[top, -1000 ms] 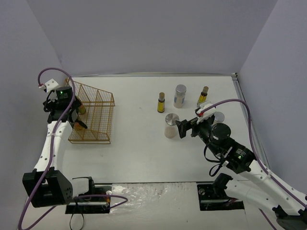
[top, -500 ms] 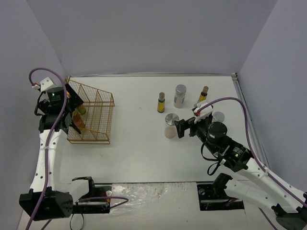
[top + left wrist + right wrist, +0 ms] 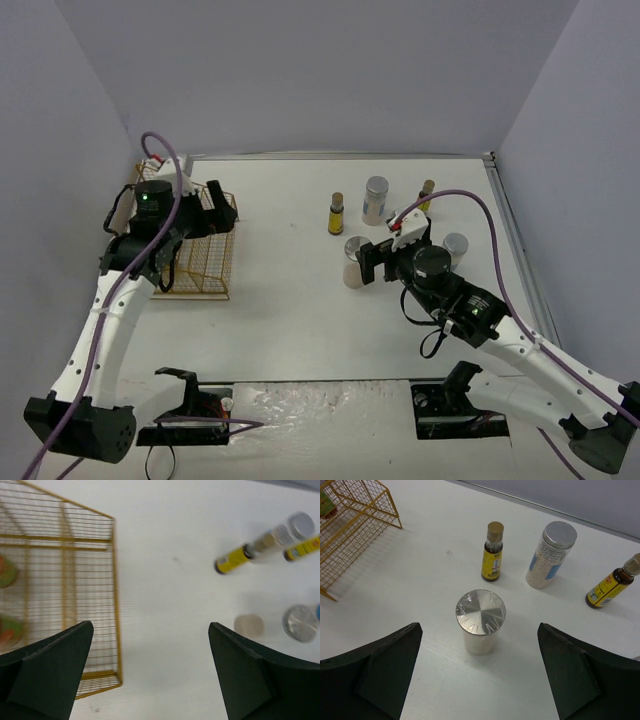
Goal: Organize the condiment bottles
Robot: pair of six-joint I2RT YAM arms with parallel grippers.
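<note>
My right gripper [image 3: 367,262] is open and empty, and a pale silver-lidded jar [image 3: 481,619] stands upright just ahead between its fingers [image 3: 380,672]. Behind it stand a slim dark yellow-labelled bottle [image 3: 493,552], a second silver-lidded jar [image 3: 551,555] and another slim bottle [image 3: 610,582]. A third jar [image 3: 455,244] stands to the right of my right arm. My left gripper [image 3: 213,197] is open and empty above the right end of the gold wire rack [image 3: 200,262]. Two green-red sauce bottles [image 3: 7,630] show blurred inside the rack's left part.
The rack [image 3: 65,580] stands at the table's left side near the left wall. Purple walls close the back and both sides. The standing bottles and jars cluster at the back right [image 3: 232,560].
My left gripper has risen from the rack's left end and swung right over its right end. My right gripper has barely moved, staying by the near jar.
</note>
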